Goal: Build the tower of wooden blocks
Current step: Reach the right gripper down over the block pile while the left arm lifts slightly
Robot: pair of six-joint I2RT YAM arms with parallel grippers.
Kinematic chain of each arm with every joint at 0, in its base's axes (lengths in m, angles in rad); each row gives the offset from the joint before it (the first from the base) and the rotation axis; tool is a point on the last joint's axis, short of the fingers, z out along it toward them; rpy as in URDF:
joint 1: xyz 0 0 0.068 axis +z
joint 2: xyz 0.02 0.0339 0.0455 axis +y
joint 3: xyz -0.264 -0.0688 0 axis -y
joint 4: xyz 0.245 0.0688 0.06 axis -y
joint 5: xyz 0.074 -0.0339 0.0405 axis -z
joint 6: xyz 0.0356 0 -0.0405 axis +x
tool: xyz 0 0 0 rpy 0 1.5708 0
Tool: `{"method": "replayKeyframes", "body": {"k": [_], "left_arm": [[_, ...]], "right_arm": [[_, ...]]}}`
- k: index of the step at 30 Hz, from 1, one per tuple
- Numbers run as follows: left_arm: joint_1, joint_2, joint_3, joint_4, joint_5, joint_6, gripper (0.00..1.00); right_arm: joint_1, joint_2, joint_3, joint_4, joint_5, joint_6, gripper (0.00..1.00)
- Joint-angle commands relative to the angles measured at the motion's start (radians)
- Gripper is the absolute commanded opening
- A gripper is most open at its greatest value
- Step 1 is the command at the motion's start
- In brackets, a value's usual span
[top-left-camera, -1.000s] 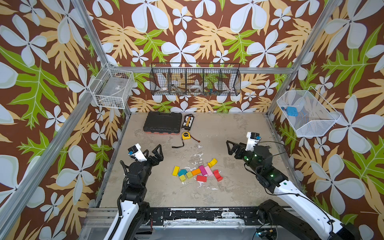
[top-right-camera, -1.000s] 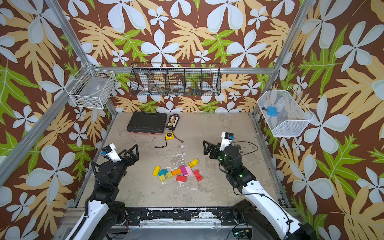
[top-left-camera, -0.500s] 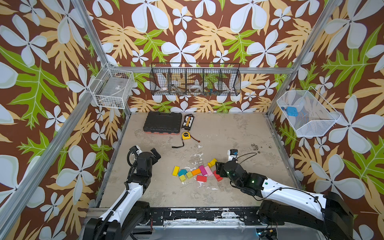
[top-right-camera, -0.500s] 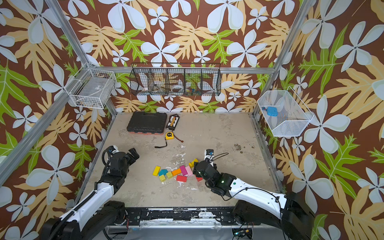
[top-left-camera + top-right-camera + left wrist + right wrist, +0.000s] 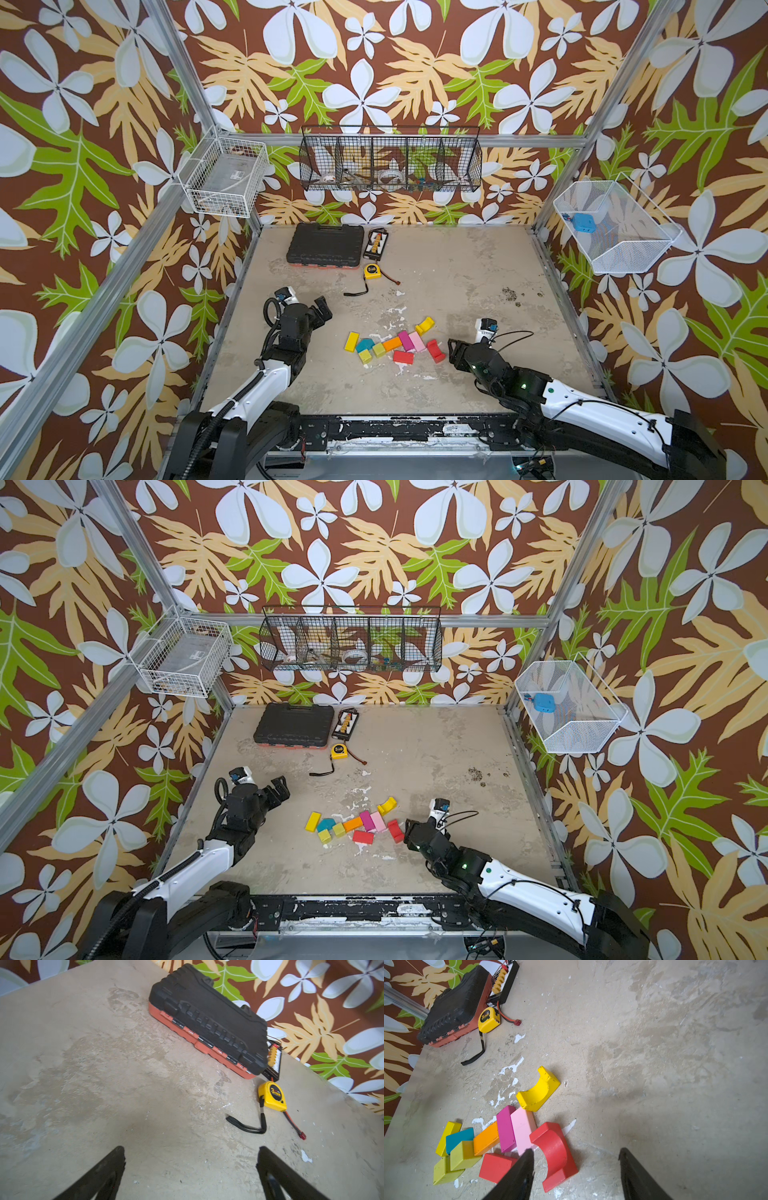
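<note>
No tower stands. The wood blocks lie loose on the table in both top views: a yellow brick [image 5: 351, 341], a teal block [image 5: 365, 344], lime cubes [image 5: 365, 356], an orange brick [image 5: 392, 343], magenta [image 5: 405, 340] and pink [image 5: 417, 340] bricks, a red brick [image 5: 403, 356], a red arch [image 5: 434, 350] and a yellow arch [image 5: 424, 325]. My right gripper [image 5: 451, 353] is low beside the red arch [image 5: 550, 1136]. It is open [image 5: 576, 1150]; the arch lies ahead of the fingers, close to one of them. My left gripper [image 5: 322, 307] is wide open [image 5: 191, 1148] over bare table.
A black tool case [image 5: 325, 245], a small black connector tray [image 5: 376, 244] and a yellow tape measure [image 5: 372, 271] with its strap lie at the back. Wire baskets [image 5: 390, 164] hang on the walls. The frame rail [image 5: 399, 428] runs along the front edge.
Both arms came down from a raised pose. The right gripper reached across to the red arch and its jaws have narrowed. The left gripper stays wide open.
</note>
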Motion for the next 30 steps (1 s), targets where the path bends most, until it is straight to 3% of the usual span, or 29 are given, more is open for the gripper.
{"method": "replayKeyframes", "body": {"k": [1, 7, 17, 30], "left_arm": [[-0.021, -0.061, -0.034, 0.045, -0.015, 0.019, 1.00], [-0.027, -0.138, -0.076, 0.064, -0.005, 0.023, 1.00], [-0.028, -0.133, -0.075, 0.064, 0.000, 0.025, 1.00], [-0.028, -0.127, -0.072, 0.064, 0.000, 0.024, 1.00]], "right_arm": [[0.001, 0.033, -0.002, 0.053, -0.042, 0.016, 0.61], [0.024, 0.156, 0.019, 0.097, -0.060, 0.016, 0.60], [0.082, 0.359, 0.134, 0.027, 0.026, 0.015, 0.59], [0.090, 0.365, 0.133, 0.014, 0.057, 0.011, 0.56]]}}
